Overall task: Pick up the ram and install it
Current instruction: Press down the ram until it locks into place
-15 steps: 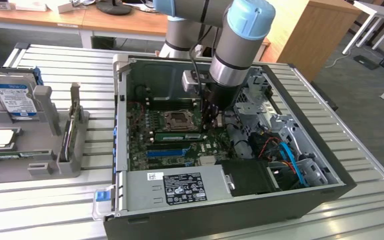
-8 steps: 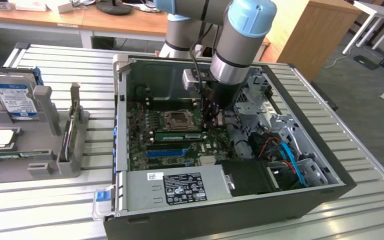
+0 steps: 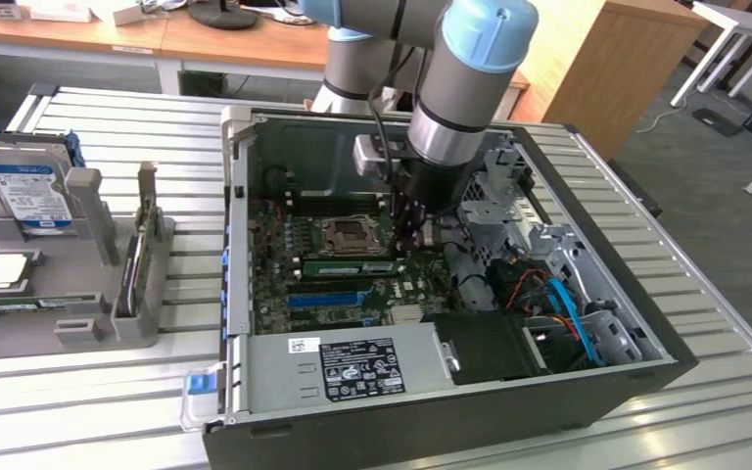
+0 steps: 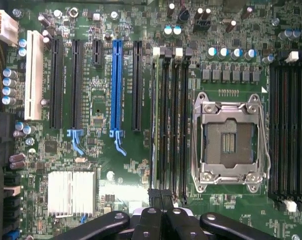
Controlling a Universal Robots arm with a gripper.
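One ram [image 4: 154, 120] in motherboard slot

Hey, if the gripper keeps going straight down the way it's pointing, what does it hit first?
Most likely the memory slots beside the empty CPU socket. The shut gripper points down at the motherboard, fingertips lined up over those slots, where a thin green ram stick already stands. Depth is unclear.

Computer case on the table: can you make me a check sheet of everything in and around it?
Surface: slatted metal table, carrying the open computer case.
Job's things: ram standing in a memory slot.
Clutter: hard drive in a grey holder.
End effector: shut, at the end of the memory slots.
Cables: orange and blue cables inside the case.
Surroundings: wooden desks.
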